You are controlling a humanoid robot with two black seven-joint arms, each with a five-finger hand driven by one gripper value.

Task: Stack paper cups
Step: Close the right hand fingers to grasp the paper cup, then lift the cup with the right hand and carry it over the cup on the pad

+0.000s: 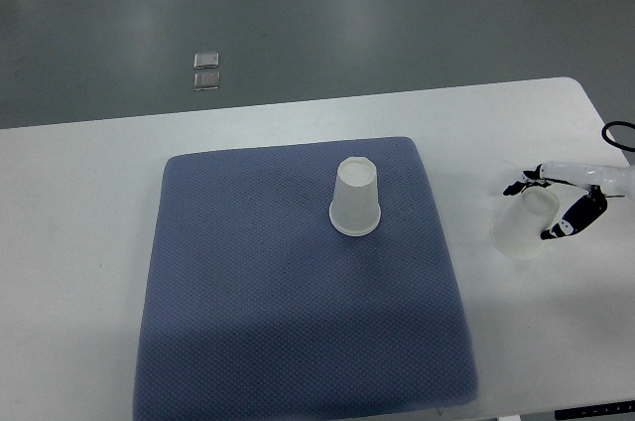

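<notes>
A blue mat [298, 282] covers the middle of the white tabletop [79, 242]; one paper cup [356, 198] stands upside down on it; farther right, off the mat, the right hand [561, 205] grasps a second cup [523, 223], tilted.

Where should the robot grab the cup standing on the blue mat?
Probably around its side wall, near the narrow closed top. The cup stands upside down on the mat, so there is no open rim to pinch. Coming from the right seems easiest, since the right hand is there, already around another cup.
</notes>
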